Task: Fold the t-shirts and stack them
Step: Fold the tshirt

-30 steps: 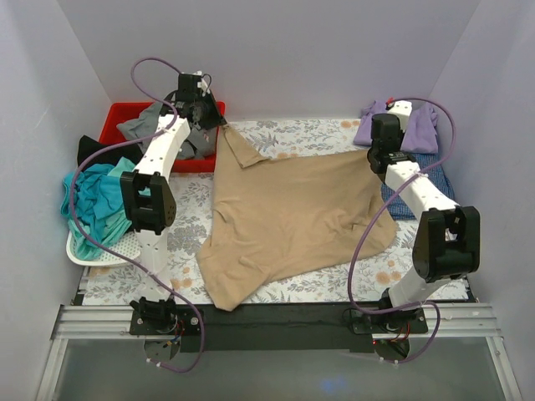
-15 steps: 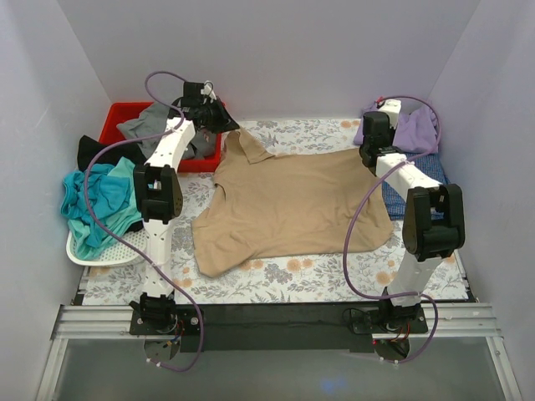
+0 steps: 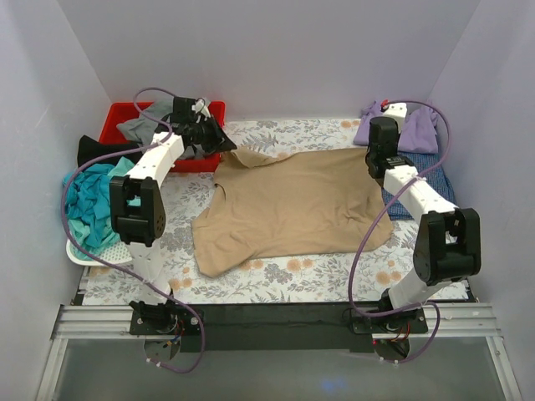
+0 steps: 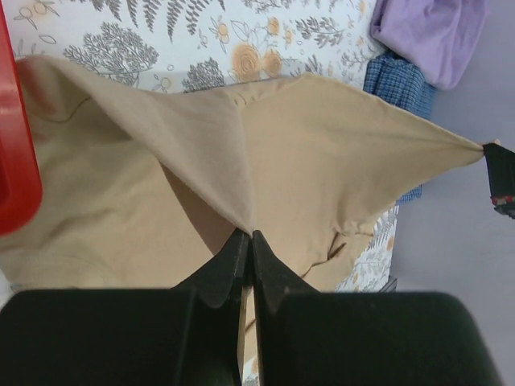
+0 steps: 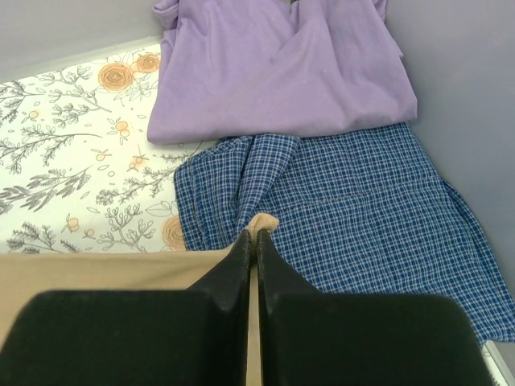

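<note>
Tan t-shirt (image 3: pixel 292 205) spread across floral table cover (image 3: pixel 292 276), between both arms. We see left gripper (image 4: pixel 248 239) with fingers pressed together, clamped on shirt's far-left edge beside red bin (image 3: pixel 117 117); cloth rises into peak there. Right gripper (image 5: pixel 251 239) has fingers pinched together on far-right corner of same shirt, just over blue-checked shirt (image 5: pixel 362 217). Lavender shirt (image 5: pixel 282 72) lies behind checked one, by right wall. We note teal shirt (image 3: pixel 88 205) in white mesh basket (image 3: pixel 100 251), grey shirt (image 3: pixel 146 125) in bin.
</note>
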